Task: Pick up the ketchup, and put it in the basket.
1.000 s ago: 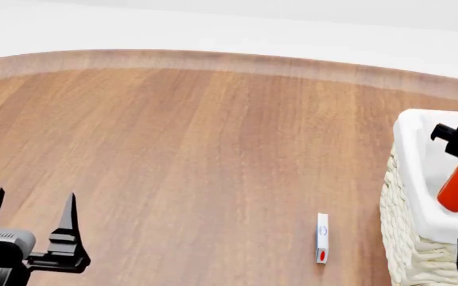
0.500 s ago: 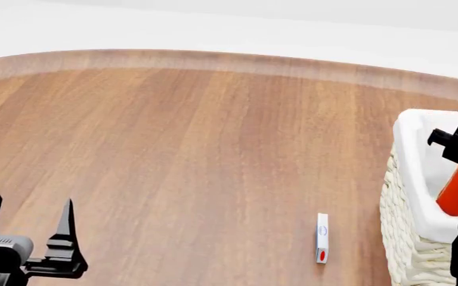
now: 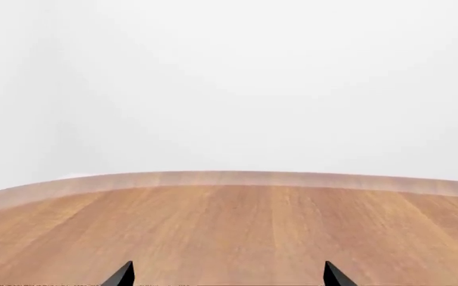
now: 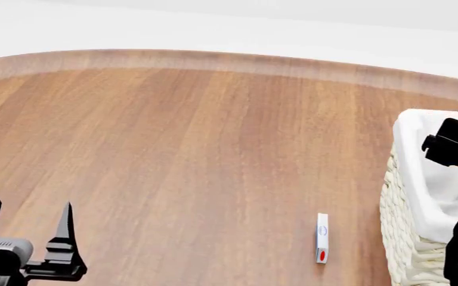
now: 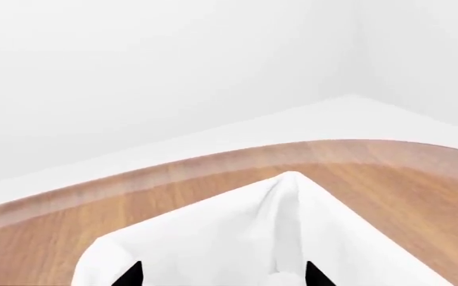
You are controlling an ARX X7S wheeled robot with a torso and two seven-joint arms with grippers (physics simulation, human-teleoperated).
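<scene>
The ketchup is hidden in every view. At the right edge of the head view stands the basket (image 4: 409,238), pale wicker with a white cloth liner folded over its rim. My right gripper (image 4: 450,143) hangs over the basket's opening. In the right wrist view this gripper (image 5: 222,275) is open, its two dark fingertips wide apart, and only the white liner (image 5: 253,232) lies between and beyond them. My left gripper (image 4: 28,217) is low at the near left, open and empty. In its own view the left gripper (image 3: 229,277) shows only bare wood between its tips.
A small white-and-red box (image 4: 322,238) lies on the wooden table (image 4: 197,149), a little left of the basket. The table's curved far edge (image 4: 237,61) runs across the back, with a plain white wall behind it.
The orange-red ketchup, seen earlier at my right gripper over the basket, sank lower and no longer shows. The right gripper has shifted slightly left and down. The left gripper has dropped a little.
</scene>
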